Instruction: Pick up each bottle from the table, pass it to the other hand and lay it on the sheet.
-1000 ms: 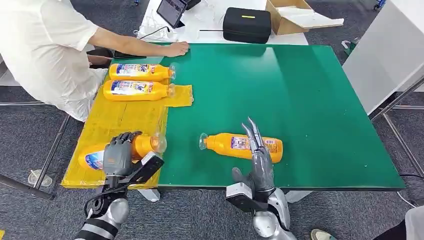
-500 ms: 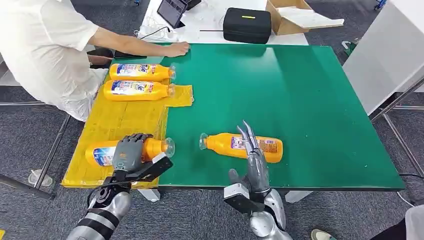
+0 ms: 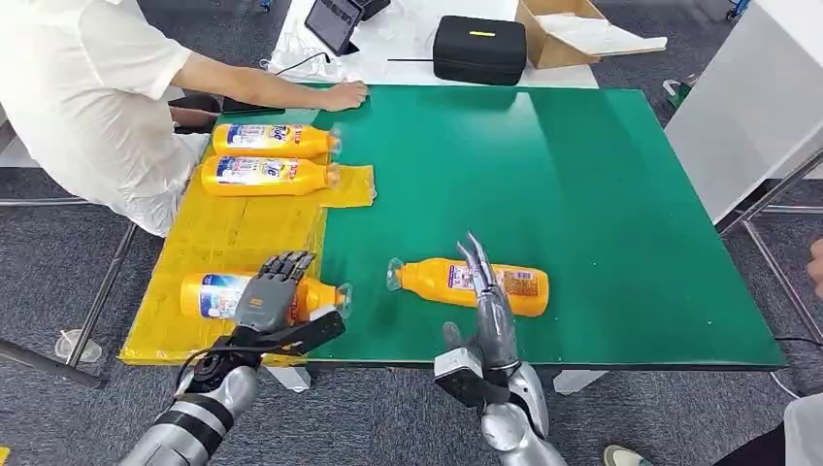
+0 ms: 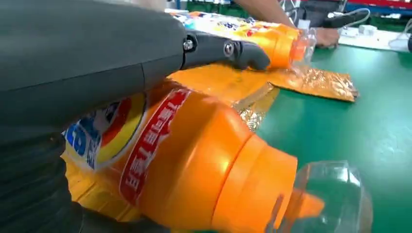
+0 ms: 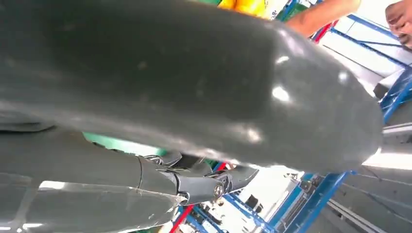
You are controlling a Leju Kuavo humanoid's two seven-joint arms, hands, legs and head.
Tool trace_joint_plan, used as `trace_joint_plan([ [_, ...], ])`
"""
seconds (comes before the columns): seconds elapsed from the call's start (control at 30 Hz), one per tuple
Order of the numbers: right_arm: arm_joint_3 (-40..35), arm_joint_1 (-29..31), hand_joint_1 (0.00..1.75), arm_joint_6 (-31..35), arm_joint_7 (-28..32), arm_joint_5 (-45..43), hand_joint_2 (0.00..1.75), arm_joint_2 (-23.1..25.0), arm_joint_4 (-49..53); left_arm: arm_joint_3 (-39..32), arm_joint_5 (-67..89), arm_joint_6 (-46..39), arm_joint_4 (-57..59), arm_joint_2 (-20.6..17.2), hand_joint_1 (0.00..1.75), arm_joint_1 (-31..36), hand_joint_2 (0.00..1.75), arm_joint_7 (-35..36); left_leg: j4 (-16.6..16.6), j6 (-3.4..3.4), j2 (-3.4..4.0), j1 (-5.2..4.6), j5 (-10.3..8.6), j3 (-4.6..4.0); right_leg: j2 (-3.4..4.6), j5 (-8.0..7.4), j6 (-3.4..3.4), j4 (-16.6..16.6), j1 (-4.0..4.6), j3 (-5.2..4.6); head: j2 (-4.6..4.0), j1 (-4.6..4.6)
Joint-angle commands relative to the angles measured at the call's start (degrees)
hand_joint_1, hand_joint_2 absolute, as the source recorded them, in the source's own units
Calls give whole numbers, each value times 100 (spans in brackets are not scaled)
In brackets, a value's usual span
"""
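bottle [image 3: 238, 295] lying on yellow sheet [image 3: 218, 238] under left robot hand [image 3: 269, 301] releasing it, right robot hand [image 3: 490, 303] spread

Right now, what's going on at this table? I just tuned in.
The left hand has its fingers over an orange bottle lying at the near end of the yellow sheet, its clear cap poking over the green table. Two more bottles already lie at the sheet's far end. The right hand hovers with straight fingers at the last bottle on the table. A person leans on the far edge.
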State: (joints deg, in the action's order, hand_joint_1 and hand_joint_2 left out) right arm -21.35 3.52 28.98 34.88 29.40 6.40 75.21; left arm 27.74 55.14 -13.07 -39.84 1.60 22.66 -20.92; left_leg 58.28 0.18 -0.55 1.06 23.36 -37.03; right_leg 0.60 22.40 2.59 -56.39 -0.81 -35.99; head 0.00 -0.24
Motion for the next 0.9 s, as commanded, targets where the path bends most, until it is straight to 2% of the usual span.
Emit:
trace_joint_plan([
  [0.03,135,376,0,-36,95,-163,0,128,-802,343,-188,477,1183,-72,0,496,175,68,-5,3,13,1,7,28,6,3,-9,6,4,24,0,2],
  [0.1,146,392,0,-20,114,-187,0,131,-834,363,-200,541,1264,-74,0,529,175,61,-10,6,18,-2,11,55,5,7,-16,8,4,50,2,2],
  [0.23,168,398,0,-27,150,-252,0,138,-890,381,-258,650,1384,-76,0,538,175,63,-9,3,13,-3,1,39,6,-1,-9,8,0,35,0,0],
  [0.4,147,427,0,-69,185,-277,0,143,-923,441,-256,559,1383,-33,0,600,175,56,-8,3,11,-2,1,61,4,0,-9,7,1,58,0,2],
  [0.43,142,431,0,-65,193,-273,175,146,-926,440,-260,540,1371,-17,0,612,175,59,-9,4,14,-2,2,70,4,0,-12,8,2,67,0,0],
  [0.63,154,409,0,-43,201,-270,175,131,-920,371,-329,242,1185,-2,0,611,175,-10,-7,2,7,-1,-5,63,-1,-3,-10,7,2,62,0,0],
  [0.77,127,436,0,-69,203,-264,175,160,-959,320,-328,-272,915,89,0,675,175,-84,-5,3,6,-1,-5,63,-5,-2,-12,5,3,62,0,0],
  [0.9,116,486,0,-48,220,-257,175,169,-1021,517,-164,-514,826,97,0,733,175,-149,-1,1,1,0,-7,49,-9,-1,-10,1,4,48,0,0],
])
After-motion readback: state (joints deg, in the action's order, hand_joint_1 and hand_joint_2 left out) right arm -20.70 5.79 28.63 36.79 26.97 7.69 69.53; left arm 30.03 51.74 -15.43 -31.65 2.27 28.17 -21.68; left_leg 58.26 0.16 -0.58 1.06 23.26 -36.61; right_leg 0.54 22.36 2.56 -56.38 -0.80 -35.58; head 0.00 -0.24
